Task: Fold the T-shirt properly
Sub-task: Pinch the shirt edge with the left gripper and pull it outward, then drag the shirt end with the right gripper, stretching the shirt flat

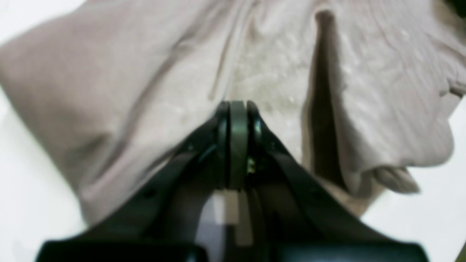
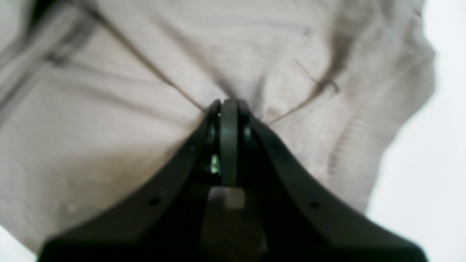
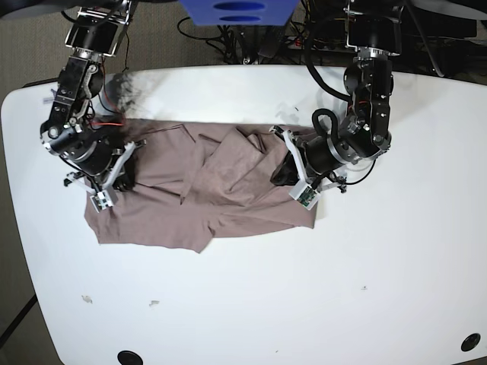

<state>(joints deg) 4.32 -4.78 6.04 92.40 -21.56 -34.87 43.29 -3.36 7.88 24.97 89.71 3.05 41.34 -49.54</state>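
Fabric: thin, soft, dusty mauve-brown, no print; wrinkled and creased throughout.
T-shirt (image 3: 205, 190): spread crumpled on the white bench (image 3: 365, 266), lying about ten o'clock from the bench centre in the base view; several flaps folded over each other around the middle.
Lower edge: one corner of cloth pointing toward six o'clock, flat against the bench.
Left pincer (image 1: 238, 109): shut on the T-shirt; closed tips pressed together with cloth bunched at them, creases running away toward twelve o'clock in the left wrist view.
Left pincer in base view (image 3: 283, 169): at the garment's three o'clock end, low over the cloth.
Deep fold: dark shadowed pleat at about three o'clock from the left pincer tips in its wrist view.
Right pincer (image 2: 228, 107): shut on the T-shirt; tension lines fanning from the closed tips toward ten and two o'clock.
Right pincer in base view (image 3: 122, 171): at the garment's nine o'clock end, partly hidden by the arm.
Arms: both black, reaching in from the twelve o'clock edge of the bench, well apart, with the garment between them.
Sharpness: both wrist views blurred; fine weave hard to make out.
Cables (image 3: 251, 38): dark tangle beyond the bench's twelve o'clock edge.
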